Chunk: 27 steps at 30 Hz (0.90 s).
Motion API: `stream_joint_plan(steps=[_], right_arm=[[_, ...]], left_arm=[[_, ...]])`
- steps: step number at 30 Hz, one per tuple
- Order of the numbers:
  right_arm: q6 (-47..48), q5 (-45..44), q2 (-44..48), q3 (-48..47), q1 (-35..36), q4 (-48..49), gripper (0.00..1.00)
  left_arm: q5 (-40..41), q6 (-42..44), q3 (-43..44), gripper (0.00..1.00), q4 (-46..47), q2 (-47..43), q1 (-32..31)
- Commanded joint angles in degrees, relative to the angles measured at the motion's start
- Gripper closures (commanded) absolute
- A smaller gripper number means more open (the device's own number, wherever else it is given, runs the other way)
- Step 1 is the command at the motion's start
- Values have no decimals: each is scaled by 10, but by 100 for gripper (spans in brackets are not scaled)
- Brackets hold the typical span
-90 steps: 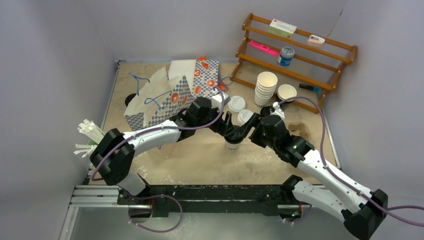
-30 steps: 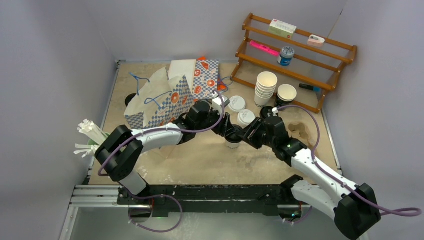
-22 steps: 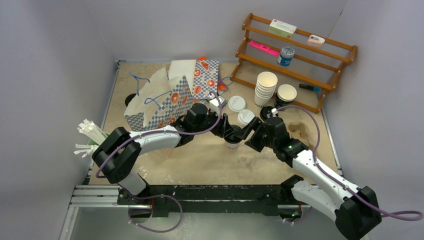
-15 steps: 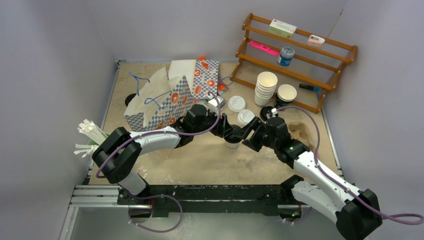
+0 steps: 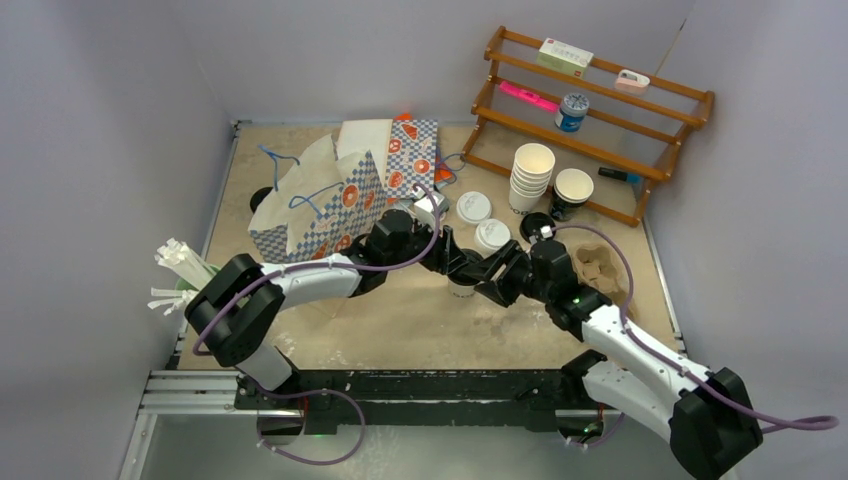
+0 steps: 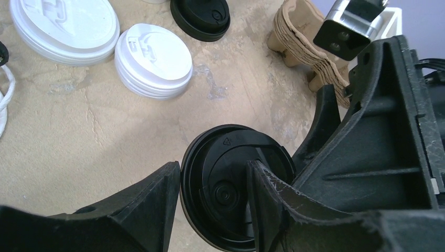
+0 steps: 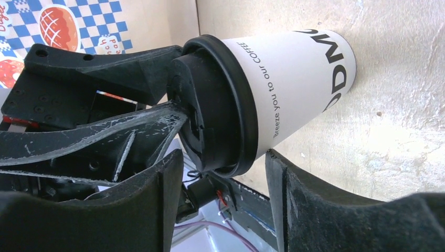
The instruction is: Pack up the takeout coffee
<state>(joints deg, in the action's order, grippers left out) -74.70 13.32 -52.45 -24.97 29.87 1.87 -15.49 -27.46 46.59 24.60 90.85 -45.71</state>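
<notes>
**A:** What is the left gripper [image 6: 211,173] doing?

**B:** It has one finger over the top of the black lid [image 6: 231,147] on the takeout coffee cup [image 7: 294,84] and the other at the lid's edge.

**A:** And the right gripper [image 7: 223,157]?

**B:** It is straddling that cup at the lid's rim. Its jaws are standing apart with a gap showing on each side, so it is grasping nothing.

**A:** Where is the cup sitting?

**B:** It is standing upright on the table [image 5: 420,320].

**A:** What is lying around the cup?

**B:** Two white lids [image 6: 153,60] are lying just behind it. A loose black lid [image 6: 200,17] is lying farther back to its right. The cardboard carrier [image 5: 598,265] is sitting to its right. The patterned bag [image 5: 330,195] is standing behind it to the left.
</notes>
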Motion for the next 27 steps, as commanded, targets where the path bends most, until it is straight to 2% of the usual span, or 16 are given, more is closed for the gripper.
stream_joint_plan(steps=[1, 12, 17, 27], right_arm=[[-42, 17, 4, 13, -1, 52, 41], [-66, -9, 18, 17, -1, 17, 60], [-68, -17, 15, 17, 0, 13, 60], [-55, -39, 19, 9, -1, -6, 61]], left_arm=[[-4, -2, -15, 49, -25, 17, -4], [5, -7, -37, 49, -2, 19, -10], [7, -7, -52, 50, 24, 31, -13], [18, -20, -109, 50, 136, 45, -24]])
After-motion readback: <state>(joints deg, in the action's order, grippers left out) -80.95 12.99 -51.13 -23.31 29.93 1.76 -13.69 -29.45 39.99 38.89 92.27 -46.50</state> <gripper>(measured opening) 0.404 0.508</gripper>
